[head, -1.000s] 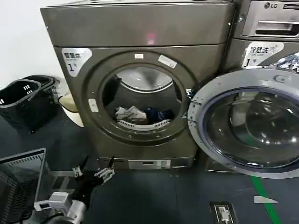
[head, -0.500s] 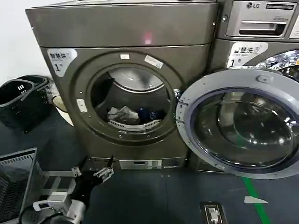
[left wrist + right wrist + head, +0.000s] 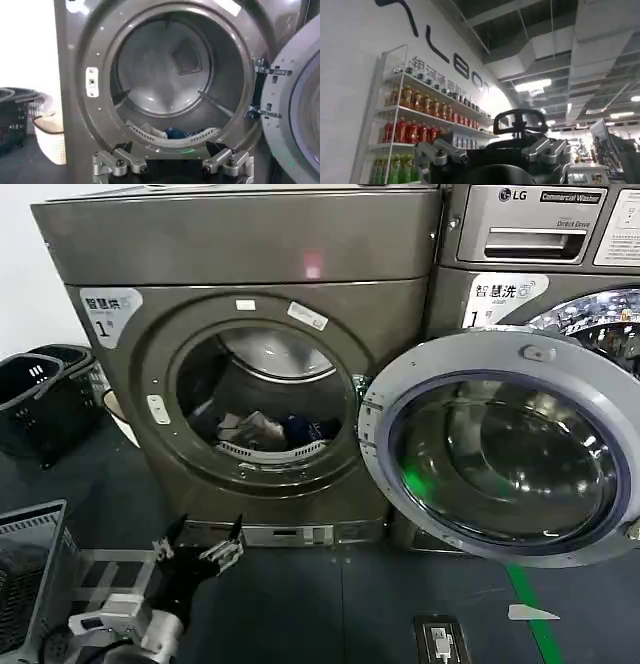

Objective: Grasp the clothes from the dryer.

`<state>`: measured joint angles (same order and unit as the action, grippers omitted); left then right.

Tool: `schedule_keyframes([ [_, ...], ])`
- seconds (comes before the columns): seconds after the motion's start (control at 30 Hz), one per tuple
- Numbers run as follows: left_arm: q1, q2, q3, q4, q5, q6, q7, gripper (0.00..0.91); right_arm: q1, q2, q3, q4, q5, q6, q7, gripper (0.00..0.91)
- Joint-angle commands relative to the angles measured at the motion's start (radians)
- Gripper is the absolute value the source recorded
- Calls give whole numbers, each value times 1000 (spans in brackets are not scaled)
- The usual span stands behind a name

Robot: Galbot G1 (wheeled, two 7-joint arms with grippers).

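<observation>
Head view has the dryer [image 3: 250, 374] with its door [image 3: 500, 449] swung fully right, so the clothes [image 3: 265, 429] at centre, low in the drum, look reachable. Left gripper [image 3: 200, 546] hangs lower left, fingers spread, aimed at the porthole. Right gripper [image 3: 492, 152] points elsewhere, also spread.

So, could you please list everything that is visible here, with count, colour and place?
Bronze-grey metal front-loading dryer: one, centre, its round door swung open to the right.
Clothes: one small heap, pale grey-white and dark navy, low in the steel drum.
Silver LG machine: one, right of the dryer.
Black plastic baskets: two, on the floor left of the dryer.
Grey mesh basket: one, lower left.
Left gripper: open, low before the dryer.
Right gripper: open, pointing towards a drinks shelf.
</observation>
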<state>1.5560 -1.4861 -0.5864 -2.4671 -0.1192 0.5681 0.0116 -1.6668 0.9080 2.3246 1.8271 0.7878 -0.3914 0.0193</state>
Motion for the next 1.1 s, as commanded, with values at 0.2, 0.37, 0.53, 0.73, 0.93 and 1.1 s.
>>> schedule_keyframes([
  [0.2, -1, 2, 7, 2, 17, -32, 19, 907, 2, 1, -2, 6, 20, 37, 4, 907],
  [0.37, -13, 1, 7, 6, 19, -34, 25, 907, 0, 2, 6, 7, 23, 37, 1, 907],
  [0.53, -24, 4, 8, 12, 16, -34, 29, 907, -4, 11, 7, 7, 28, 91, -24, 907],
  [0.73, -29, 6, 11, 16, 17, -33, 33, 907, -8, 12, 13, 1, 30, 100, -25, 907],
  [0.93, -27, 6, 11, 13, 17, -32, 34, 907, -8, 12, 13, 1, 30, 102, -26, 907],
  [1.1, -24, 13, 10, 7, 16, -33, 36, 907, -11, 17, 17, 2, 32, 102, -26, 907],
])
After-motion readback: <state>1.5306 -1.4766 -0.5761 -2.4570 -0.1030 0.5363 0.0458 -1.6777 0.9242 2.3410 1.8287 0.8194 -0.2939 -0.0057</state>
